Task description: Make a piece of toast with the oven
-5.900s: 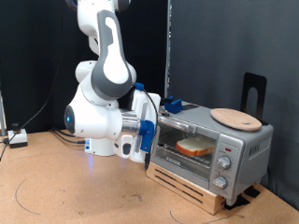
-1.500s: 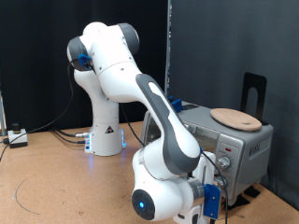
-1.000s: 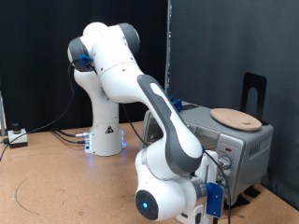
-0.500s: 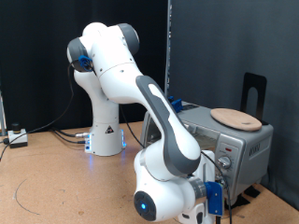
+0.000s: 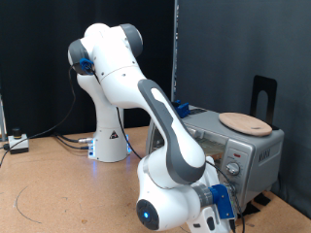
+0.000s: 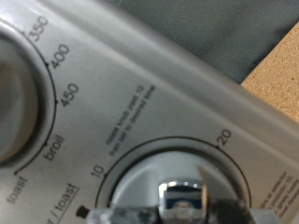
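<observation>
The silver oven [image 5: 255,148] stands at the exterior view's right on a wooden base. My gripper [image 5: 230,182] is pressed against its knob panel, low down. The wrist view shows the panel [image 6: 140,84] very close, with the timer dial marked 10 and 20. The timer knob [image 6: 149,182] has a chrome ridge [image 6: 183,198] that sits between my blurred fingers [image 6: 120,214]. A temperature knob [image 6: 19,79], marked 350 to broil, lies beside it. The piece of toast and the oven door are partly hidden behind my arm.
A round wooden plate [image 5: 245,122] lies on top of the oven. A black stand [image 5: 263,94] rises behind it. My bulky arm [image 5: 170,155] fills the space in front of the oven. Cables and a small box [image 5: 17,143] lie at the exterior view's left.
Earlier the hand was at the oven door's left side with the toast visible inside. It has since swung to the knob panel. In the last half second the wrist has turned slightly.
</observation>
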`<control>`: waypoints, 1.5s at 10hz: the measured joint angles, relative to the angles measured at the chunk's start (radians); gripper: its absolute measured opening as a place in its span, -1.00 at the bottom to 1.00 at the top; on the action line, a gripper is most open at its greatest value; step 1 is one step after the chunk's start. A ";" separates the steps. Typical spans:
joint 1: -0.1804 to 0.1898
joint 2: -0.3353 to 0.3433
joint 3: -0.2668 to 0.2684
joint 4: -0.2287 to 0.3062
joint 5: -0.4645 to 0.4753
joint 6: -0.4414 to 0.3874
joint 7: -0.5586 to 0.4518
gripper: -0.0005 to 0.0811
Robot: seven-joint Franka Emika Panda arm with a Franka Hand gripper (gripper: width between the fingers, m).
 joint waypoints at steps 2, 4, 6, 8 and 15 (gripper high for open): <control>0.000 0.000 -0.001 0.000 0.001 0.000 0.003 -0.76; -0.001 -0.001 -0.001 0.001 0.002 -0.001 0.003 -0.76; -0.020 -0.013 -0.001 0.006 0.008 -0.024 0.007 -0.20; -0.038 -0.019 -0.001 0.010 0.008 -0.052 0.024 0.30; -0.110 -0.113 -0.063 0.016 -0.036 -0.105 0.172 0.99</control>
